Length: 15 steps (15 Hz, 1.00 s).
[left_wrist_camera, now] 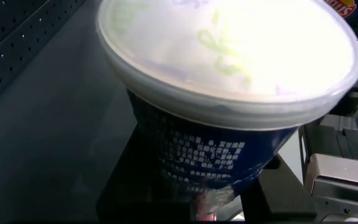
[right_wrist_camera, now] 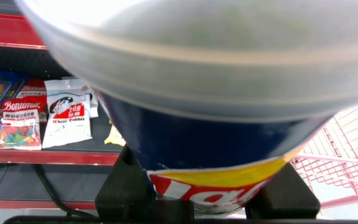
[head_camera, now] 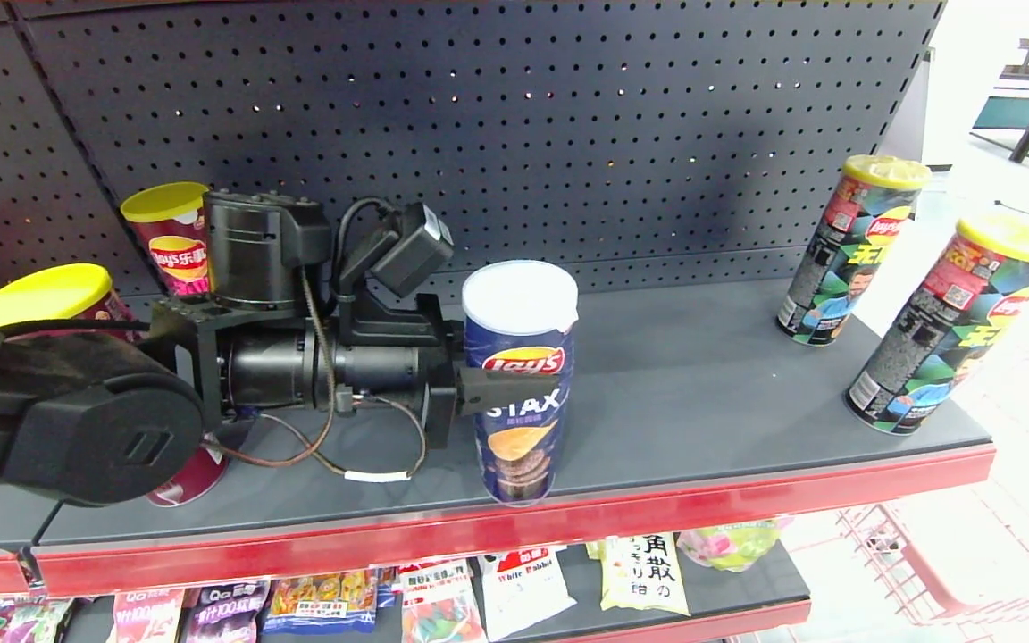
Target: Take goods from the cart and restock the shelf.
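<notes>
Placement of the blue can [head_camera: 519, 446] nearly done, by the look of it: upright on the grey shelf [head_camera: 702, 393], right behind the red front lip [head_camera: 657, 505], gripped at mid-height between the jaws of the left gripper [head_camera: 528, 379]. Base on the deck or just off it, cannot tell which. In the jaws of the right gripper [right_wrist_camera: 204, 205], the second blue can [right_wrist_camera: 216, 137], clamped and held low in front of the lower shelf's snack packets [right_wrist_camera: 64, 115], with the red wire cart [right_wrist_camera: 347, 168] near.

Main risk: tipping forward over the lip on release, given so little shelf in front of the base and a tall, narrow body. Likely causes: opening the jaws unevenly and dragging the wall with one finger, or pulling back before freeing both pads. Safer to nudge it deeper first.

Also worth watching: the left arm's bulk just beside the maroon cans [head_camera: 177, 237], and a loose cable loop [head_camera: 318, 451] hanging under the wrist; risk of knocking or snagging on a sideways retreat. Two green-patterned cans [head_camera: 849, 250] well apart to the right, no danger there. For the right arm, danger of striking the lip with the second blue can's lid on a steep lift
</notes>
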Motion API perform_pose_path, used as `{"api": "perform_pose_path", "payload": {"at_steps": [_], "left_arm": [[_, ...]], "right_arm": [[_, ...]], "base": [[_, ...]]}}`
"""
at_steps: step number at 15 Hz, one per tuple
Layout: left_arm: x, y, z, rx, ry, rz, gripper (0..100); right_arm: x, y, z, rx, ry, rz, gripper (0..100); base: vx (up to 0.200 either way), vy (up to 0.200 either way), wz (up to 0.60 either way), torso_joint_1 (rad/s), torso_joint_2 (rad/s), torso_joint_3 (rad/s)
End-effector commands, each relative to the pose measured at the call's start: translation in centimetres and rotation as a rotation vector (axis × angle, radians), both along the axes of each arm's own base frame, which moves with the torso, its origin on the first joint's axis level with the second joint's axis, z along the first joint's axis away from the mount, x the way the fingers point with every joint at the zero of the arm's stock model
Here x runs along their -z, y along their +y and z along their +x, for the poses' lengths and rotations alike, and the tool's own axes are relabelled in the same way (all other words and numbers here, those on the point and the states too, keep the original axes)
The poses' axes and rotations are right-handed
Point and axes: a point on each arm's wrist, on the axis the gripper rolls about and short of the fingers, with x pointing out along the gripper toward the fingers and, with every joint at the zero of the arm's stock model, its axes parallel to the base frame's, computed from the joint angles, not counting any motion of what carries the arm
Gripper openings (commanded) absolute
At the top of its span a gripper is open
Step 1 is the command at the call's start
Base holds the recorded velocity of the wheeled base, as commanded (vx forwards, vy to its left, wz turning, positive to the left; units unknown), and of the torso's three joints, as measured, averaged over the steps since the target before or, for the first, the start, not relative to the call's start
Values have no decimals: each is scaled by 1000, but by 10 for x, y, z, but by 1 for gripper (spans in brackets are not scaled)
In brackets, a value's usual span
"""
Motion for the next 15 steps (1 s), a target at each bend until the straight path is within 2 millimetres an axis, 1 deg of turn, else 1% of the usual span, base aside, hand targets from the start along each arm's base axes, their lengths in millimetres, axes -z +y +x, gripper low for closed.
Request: {"api": "perform_pose_path", "payload": {"at_steps": [1,5,6,7,9,10,12,15], "left_arm": [[4,0,0,-3,9,10,100],[7,3,-3,-24,15,20,100],[8,7,-7,-46,10,23,100],[10,10,-10,-60,9,25,100],[13,17,-14,-104,-3,27,100],[14,25,-15,-146,-17,24,100],[17,38,-21,-179,-33,15,100],[20,54,-44,-247,-45,28,100]], "right_arm": [[0,0,0,-1,1,-1,0],[-1,0,0,-4,1,-2,0],[-2,0,0,-9,3,-2,0],[-5,0,0,-12,-2,-1,0],[-17,0,2,-21,-2,-1,0],[-36,1,8,-50,18,1,0],[-61,3,18,-92,45,5,0],[-94,7,41,-197,93,19,0]], "base": [[0,0,0,0,0,0],[0,0,0,0,0,0],[0,0,0,0,0,0],[0,0,0,0,0,0],[0,0,0,0,0,0],[0,0,0,0,0,0],[0,0,0,0,0,0],[0,0,0,0,0,0]]}}
